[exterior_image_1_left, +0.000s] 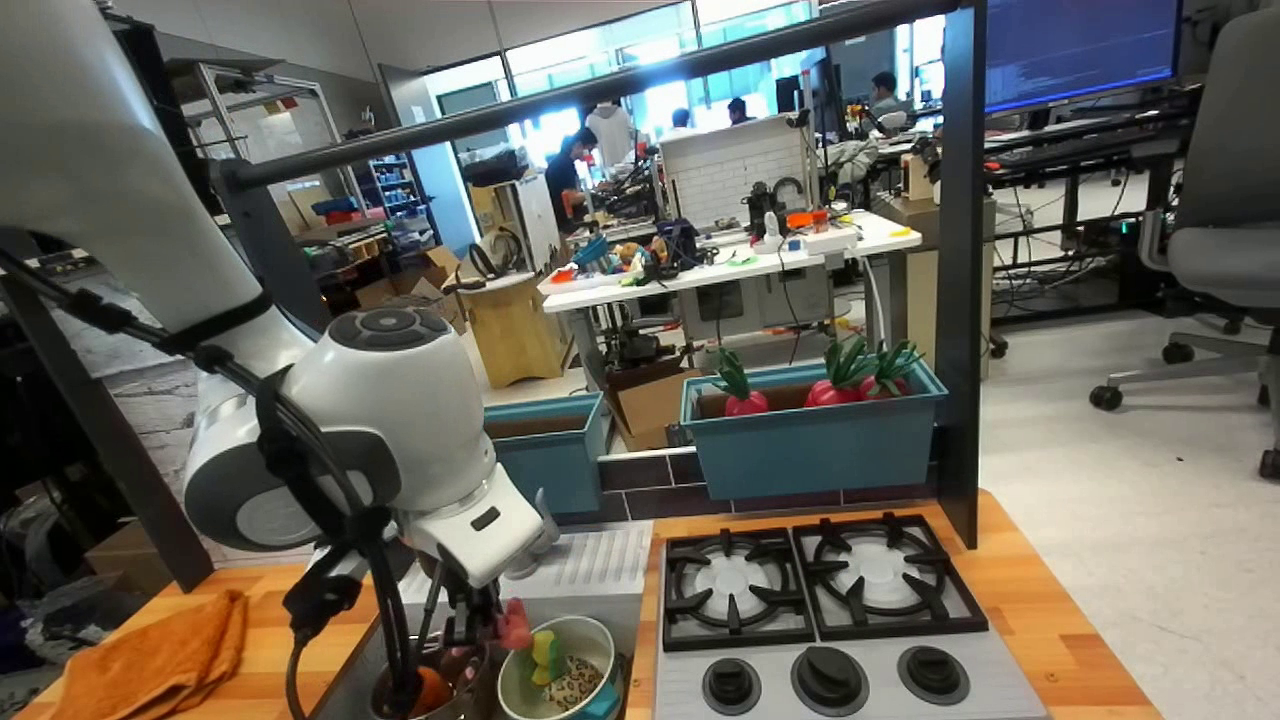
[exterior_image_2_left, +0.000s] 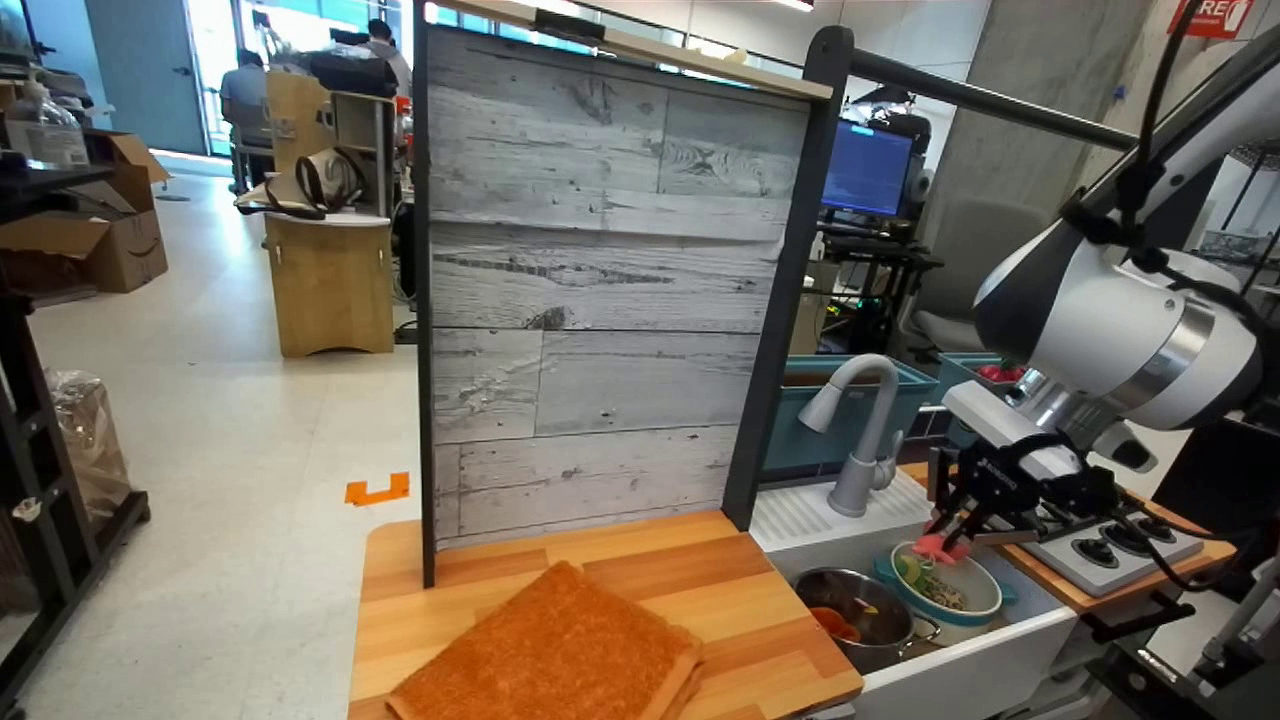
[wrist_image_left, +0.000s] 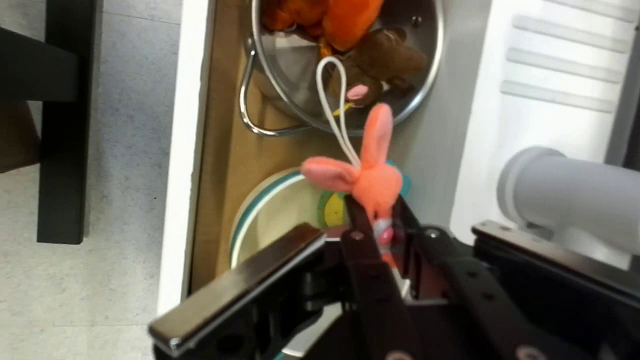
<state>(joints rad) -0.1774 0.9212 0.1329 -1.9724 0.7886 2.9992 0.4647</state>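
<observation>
Pink plush toy (wrist_image_left: 378, 186) pinched between the fingers (wrist_image_left: 361, 250), poking out past their tips

Bright windows (exterior_image_1_left: 655, 45) along the back; pale floor (exterior_image_1_left: 1070, 450); grey office chair (exterior_image_1_left: 1228, 255) near a lit blue monitor (exterior_image_1_left: 1080, 50); concrete wall (exterior_image_2_left: 1045, 55).

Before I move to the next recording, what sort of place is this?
Probably a lab or workshop doubling as a practice kitchen: a stovetop and a faucet share the open room with a cluttered white table.
</observation>
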